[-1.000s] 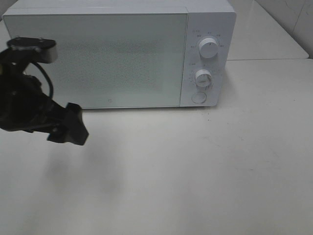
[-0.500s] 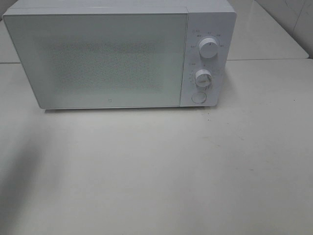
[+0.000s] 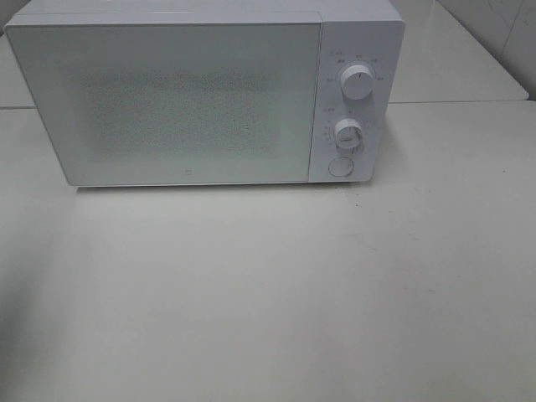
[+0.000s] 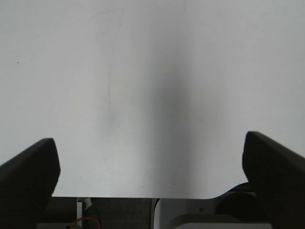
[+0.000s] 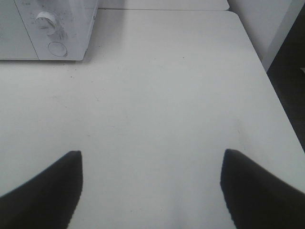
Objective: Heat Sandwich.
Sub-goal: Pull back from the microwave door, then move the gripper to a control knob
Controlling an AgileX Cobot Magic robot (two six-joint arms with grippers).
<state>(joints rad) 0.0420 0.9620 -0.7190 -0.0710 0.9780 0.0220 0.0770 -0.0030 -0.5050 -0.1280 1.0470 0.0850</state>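
High view: microwave [image 3: 201,92], door shut, two dials [image 3: 358,84] above a round button [image 3: 339,166], at the back of the tabletop [image 3: 268,293]. Left wrist view: my left hand [image 4: 147,140] spread wide over plain tabletop, holding nothing. Right wrist view: my right hand [image 5: 151,153] wide open and empty, well apart from the microwave's dial corner; I cannot tell where the sandwich is.

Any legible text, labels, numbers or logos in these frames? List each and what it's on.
Nothing can be read as text.
Scale marks around the upper knob of the microwave: too small to read.
Scale marks around the lower knob: too small to read.
Small mark low on the door: blurred, unreadable.
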